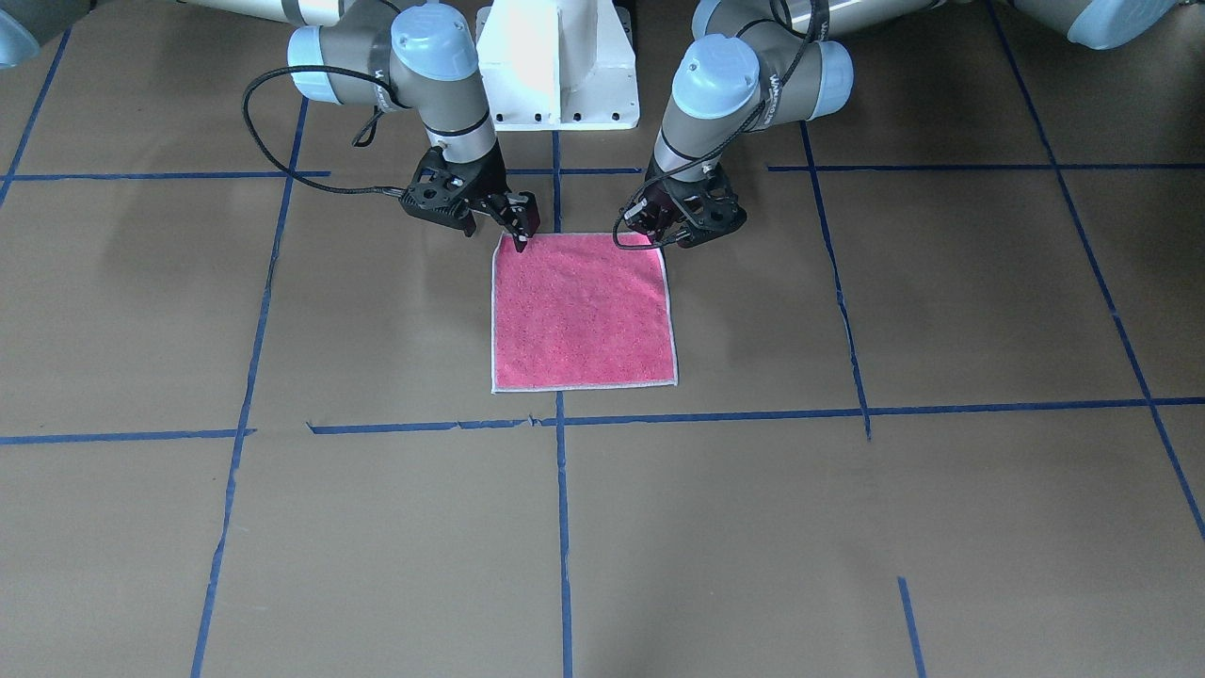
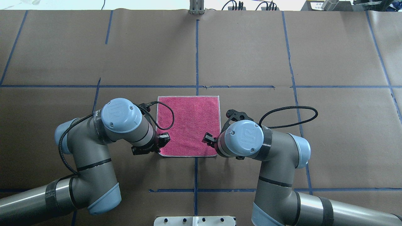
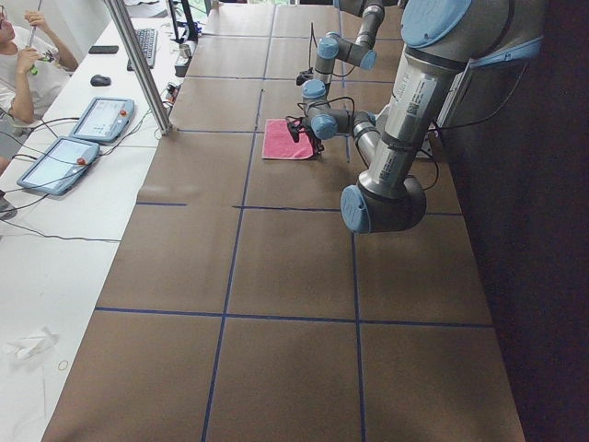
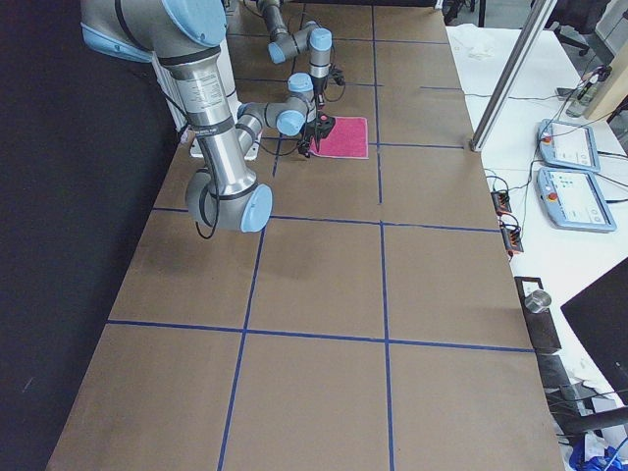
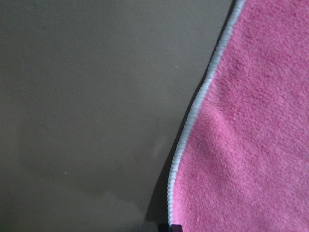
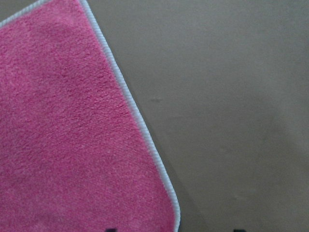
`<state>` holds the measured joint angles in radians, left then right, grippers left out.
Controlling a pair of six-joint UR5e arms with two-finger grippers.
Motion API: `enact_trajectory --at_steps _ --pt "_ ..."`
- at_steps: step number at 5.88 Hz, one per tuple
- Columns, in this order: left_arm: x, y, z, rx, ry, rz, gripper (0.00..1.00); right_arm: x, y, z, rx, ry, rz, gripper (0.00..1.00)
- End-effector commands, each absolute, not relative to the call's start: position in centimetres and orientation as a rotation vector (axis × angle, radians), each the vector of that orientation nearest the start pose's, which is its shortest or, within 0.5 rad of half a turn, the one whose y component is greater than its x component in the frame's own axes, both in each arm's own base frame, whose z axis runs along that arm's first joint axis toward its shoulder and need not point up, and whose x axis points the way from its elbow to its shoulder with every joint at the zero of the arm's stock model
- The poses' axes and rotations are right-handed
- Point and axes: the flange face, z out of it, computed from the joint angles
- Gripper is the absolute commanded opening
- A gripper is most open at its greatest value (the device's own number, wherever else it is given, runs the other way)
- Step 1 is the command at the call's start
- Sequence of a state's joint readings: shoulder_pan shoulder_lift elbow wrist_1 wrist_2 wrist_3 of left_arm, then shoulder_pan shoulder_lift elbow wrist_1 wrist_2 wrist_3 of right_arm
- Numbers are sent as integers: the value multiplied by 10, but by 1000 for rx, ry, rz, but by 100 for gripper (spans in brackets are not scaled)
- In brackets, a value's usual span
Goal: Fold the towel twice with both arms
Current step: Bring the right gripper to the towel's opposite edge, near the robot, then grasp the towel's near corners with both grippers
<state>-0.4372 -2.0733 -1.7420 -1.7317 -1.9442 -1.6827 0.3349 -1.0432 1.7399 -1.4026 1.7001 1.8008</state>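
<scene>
The towel (image 1: 584, 311) lies flat on the brown table, pink face up, with a whitish border; it also shows in the overhead view (image 2: 188, 125). My left gripper (image 1: 654, 229) (image 2: 164, 140) is low at the towel's near-robot corner. In the left wrist view the towel's edge (image 5: 193, 121) is creased and slightly raised, running to a dark fingertip at bottom centre, so the gripper looks shut on it. My right gripper (image 1: 521, 235) (image 2: 208, 139) is over the other near-robot corner (image 6: 159, 193). Its fingertips sit apart at the right wrist view's bottom edge, open.
The white pedestal base (image 1: 557, 66) stands just behind the towel. Blue tape lines (image 1: 563, 527) divide the brown paper table. A metal post (image 3: 138, 64), tablets (image 3: 57, 164) and a seated operator (image 3: 23, 64) are beyond the table's far edge.
</scene>
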Motion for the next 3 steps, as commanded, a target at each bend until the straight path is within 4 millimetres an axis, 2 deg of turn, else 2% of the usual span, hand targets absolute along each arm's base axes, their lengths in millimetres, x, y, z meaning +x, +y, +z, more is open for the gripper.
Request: enact_trajectory --at_steps 1,2,3 --pt "545 -362 279 -213 875 -355 2 -583 -328 268 -76 -870 470 66" --pt "545 -362 279 -214 875 -354 2 -583 -328 268 -78 -868 469 44" --pt "545 -362 280 -215 873 -355 2 -580 -328 266 -76 -873 469 29"
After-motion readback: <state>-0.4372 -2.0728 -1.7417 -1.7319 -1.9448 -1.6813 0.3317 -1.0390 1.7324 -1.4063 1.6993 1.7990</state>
